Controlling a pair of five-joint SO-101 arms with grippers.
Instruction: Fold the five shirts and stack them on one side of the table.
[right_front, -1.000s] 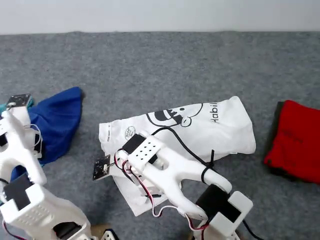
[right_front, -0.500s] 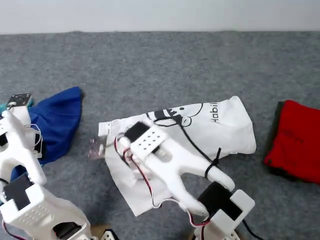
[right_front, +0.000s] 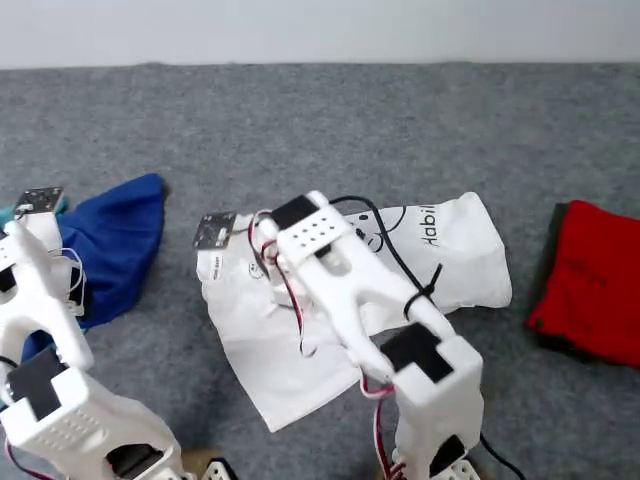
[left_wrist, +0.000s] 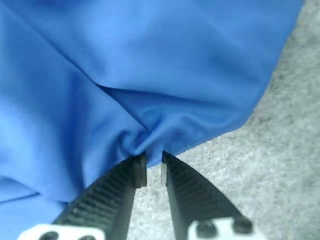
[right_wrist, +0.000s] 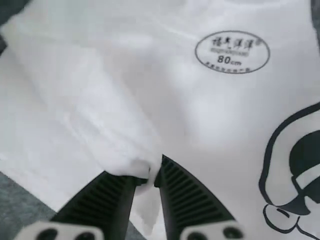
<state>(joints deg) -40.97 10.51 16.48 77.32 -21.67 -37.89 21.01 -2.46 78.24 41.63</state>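
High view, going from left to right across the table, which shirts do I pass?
teal shirt → blue shirt → white shirt → red shirt with the black shirt under it

shirts: 5 – teal shirt, blue shirt (right_front: 115, 235), white shirt (right_front: 455, 262), red shirt (right_front: 592, 285), black shirt | grippers: 2 – left gripper (left_wrist: 154, 170), right gripper (right_wrist: 152, 177) | table (right_front: 300, 130): 1
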